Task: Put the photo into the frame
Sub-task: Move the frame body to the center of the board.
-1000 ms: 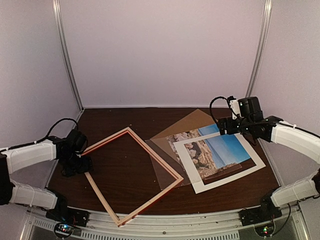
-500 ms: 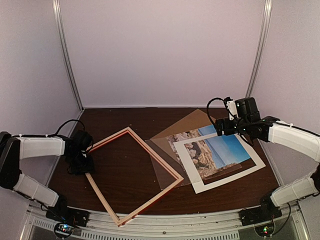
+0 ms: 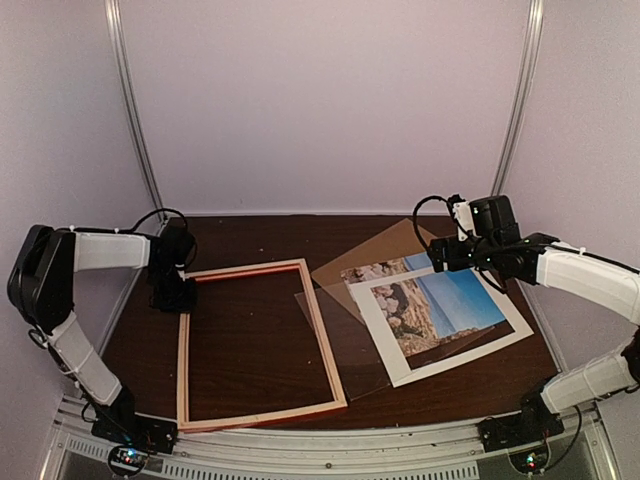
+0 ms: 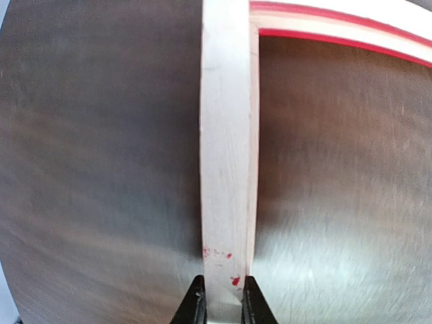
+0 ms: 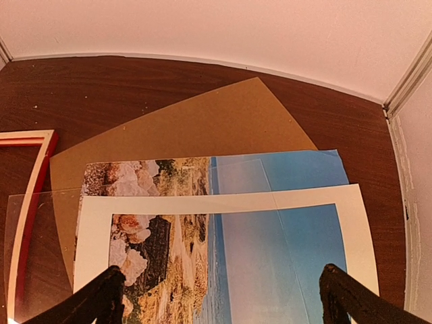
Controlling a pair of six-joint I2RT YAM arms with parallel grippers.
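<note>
Left jaws pinch the frame (image 4: 226,135) rail. Right jaws stand spread above the photo (image 5: 270,172), overlaid by a white mat (image 5: 223,202).

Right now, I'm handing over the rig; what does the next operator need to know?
Left gripper: shut on the frame's left rail near its far corner; frame flat, pale side up.
Right gripper: open, above the photo.
Photo: right of the frame, under the mat, on the board.
Done: nothing inserted.
To do: free the photo, lay it in the frame.
</note>
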